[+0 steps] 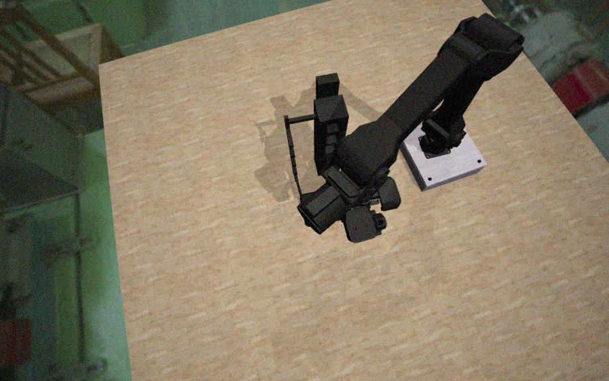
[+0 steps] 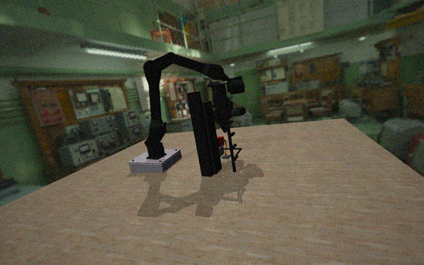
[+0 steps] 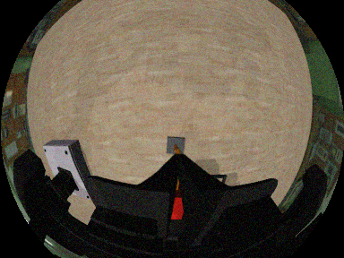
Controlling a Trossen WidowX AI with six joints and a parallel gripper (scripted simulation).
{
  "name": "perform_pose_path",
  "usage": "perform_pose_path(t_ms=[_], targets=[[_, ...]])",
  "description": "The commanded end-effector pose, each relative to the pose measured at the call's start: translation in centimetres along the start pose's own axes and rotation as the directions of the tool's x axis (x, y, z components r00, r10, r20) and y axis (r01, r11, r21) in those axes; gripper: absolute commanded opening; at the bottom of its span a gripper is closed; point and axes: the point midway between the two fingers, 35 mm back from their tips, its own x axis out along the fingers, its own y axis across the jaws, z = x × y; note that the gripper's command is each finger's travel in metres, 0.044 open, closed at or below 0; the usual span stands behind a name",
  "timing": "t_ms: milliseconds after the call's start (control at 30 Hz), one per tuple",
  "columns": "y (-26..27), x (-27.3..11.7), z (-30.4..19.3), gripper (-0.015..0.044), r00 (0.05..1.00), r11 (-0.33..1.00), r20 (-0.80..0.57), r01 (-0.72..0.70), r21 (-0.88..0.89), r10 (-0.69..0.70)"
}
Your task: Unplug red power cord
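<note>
My gripper is shut and empty, pointing down; the arm hides its tips in the top view. The red plug is just below the fingertips in the exterior view and shows through a slit between the fingers in the wrist view. An orange cord runs from it to a small grey pad on the table. A bluish block is below the plug. I cannot tell whether the plug is seated or touched. I cannot clearly identify the strip; it may be the slotted black upright.
A tall black block stands beside the gripper. A thin black frame stands close by on the other side. The arm's pale base plate is on the table.
</note>
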Motion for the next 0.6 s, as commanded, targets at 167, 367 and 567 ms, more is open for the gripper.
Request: perform_pose_path(t_ms=[167, 367, 567], targets=[[-0.33, -0.01, 1.25, 0.0000, 1.000, 1.000, -0.005, 0.002, 0.002, -0.002], [-0.49, -0.04, 1.28, 0.0000, 1.000, 1.000, -0.005, 0.002, 0.002, -0.002], [-0.42, -0.07, 1.28, 0.0000, 1.000, 1.000, -0.005, 0.002, 0.002, -0.002]])
